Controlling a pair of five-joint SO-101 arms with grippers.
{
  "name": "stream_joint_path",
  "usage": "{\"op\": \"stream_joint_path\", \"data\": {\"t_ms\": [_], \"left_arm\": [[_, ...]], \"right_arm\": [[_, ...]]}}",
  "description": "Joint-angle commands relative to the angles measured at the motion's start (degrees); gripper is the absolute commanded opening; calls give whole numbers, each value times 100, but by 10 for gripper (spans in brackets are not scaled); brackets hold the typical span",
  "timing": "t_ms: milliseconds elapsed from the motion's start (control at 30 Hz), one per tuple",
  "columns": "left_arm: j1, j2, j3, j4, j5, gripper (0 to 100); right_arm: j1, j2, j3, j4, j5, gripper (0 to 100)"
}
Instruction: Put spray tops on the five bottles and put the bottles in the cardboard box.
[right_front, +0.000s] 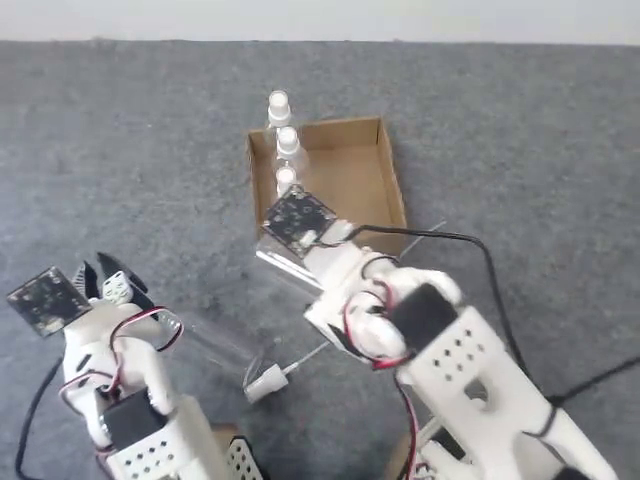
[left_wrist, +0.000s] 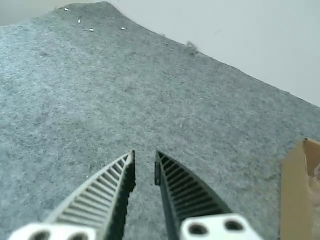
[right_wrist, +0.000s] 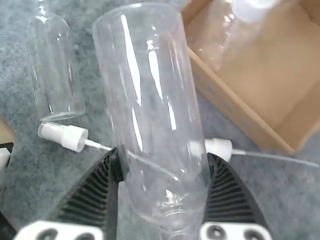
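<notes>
My right gripper (right_wrist: 161, 157) is shut on a clear bottle (right_wrist: 155, 110) with no top, held tilted just outside the front left corner of the cardboard box (right_front: 350, 170). In the high view this gripper (right_front: 327, 286) sits under its camera board. Three capped bottles (right_front: 287, 140) stand in a row along the box's left wall. Another clear bottle (right_front: 222, 345) lies on the carpet with a white spray top (right_front: 265, 383) beside its base. A second spray top (right_wrist: 217, 147) lies behind the held bottle. My left gripper (left_wrist: 144, 162) hovers open over bare carpet, holding nothing.
Grey carpet covers the table. The lying bottle (right_wrist: 55, 70) and its spray top (right_wrist: 65, 136) are close beside my right gripper. The box wall (left_wrist: 295, 190) shows off to the side of the left gripper. Open carpet stretches at the far left and right.
</notes>
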Motion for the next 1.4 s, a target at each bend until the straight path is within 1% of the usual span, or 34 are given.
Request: {"op": "stream_joint_path", "data": {"t_ms": [0,133,267,333,467,667,867,967,1200,1267,1367], "left_arm": [[-18,-88,-22,-18,35,62],[-18,-88,-22,-18,26,62],[-18,-88,-22,-18,26,62],[-18,-88,-22,-18,26,62],[-18,-88,-22,-18,26,62],[-18,-88,-22,-9,26,62],[-18,-88,-22,-9,26,62],[-18,-88,-13,-9,26,62],[-18,-88,-13,-9,26,62],[-18,-88,-13,-9,26,62],[-18,-88,57,-44,18,62]], "right_arm": [[215,-514,-369,338,9,86],[479,-646,-369,664,-79,86],[831,-673,-369,989,-607,86],[1068,-708,-369,1112,-712,86],[1675,-708,-343,1226,-730,86],[2782,-708,-343,1226,-695,86],[3407,-708,-211,1235,-686,86],[3530,-708,70,1218,-721,86],[3547,-708,580,1226,-730,87],[3697,-699,668,1235,-756,87],[3916,-646,686,1226,-1160,87]]}}
